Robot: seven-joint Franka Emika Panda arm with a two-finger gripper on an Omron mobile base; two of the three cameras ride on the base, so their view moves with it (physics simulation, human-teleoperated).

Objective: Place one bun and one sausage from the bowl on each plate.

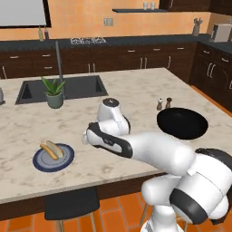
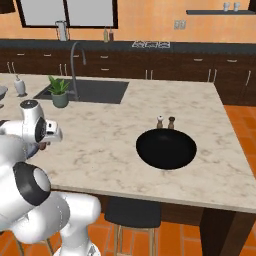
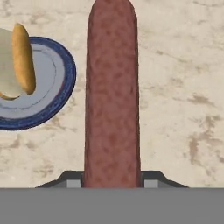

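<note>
The gripper (image 3: 112, 183) itself is mostly hidden: in the hand view just its two dark finger tips poke up at the bottom, closed tight on a slim reddish-brown sausage (image 3: 112, 96) that runs up the frame and gets cut off at the top edge. In the left base view the hand is tucked behind the white arm, so you can't make out the fingers there.

The grey-blue plate with the dark blue rim (image 1: 63, 161) sits on the beige marbled stone island counter (image 1: 136, 90), near the front edge, well apart from the wide glossy black bowl (image 1: 182, 123). An orange-yellow oblong bun (image 1: 49, 150) lies on that plate, with something paler right beside it that's hard to read. From the hand camera the plate is cut off at the left edge, and the sausage hangs over bare counter just beside it.

Room-wise: orange walls, dark brown cabinets, a dark sink (image 1: 61, 88) set into the island, a small green potted plant (image 1: 54, 93) by it, and two little shakers (image 1: 163, 103) behind the bowl. Orange tile floor, a dark stool (image 1: 72, 204) under the counter.

No readable writing anywhere.
</note>
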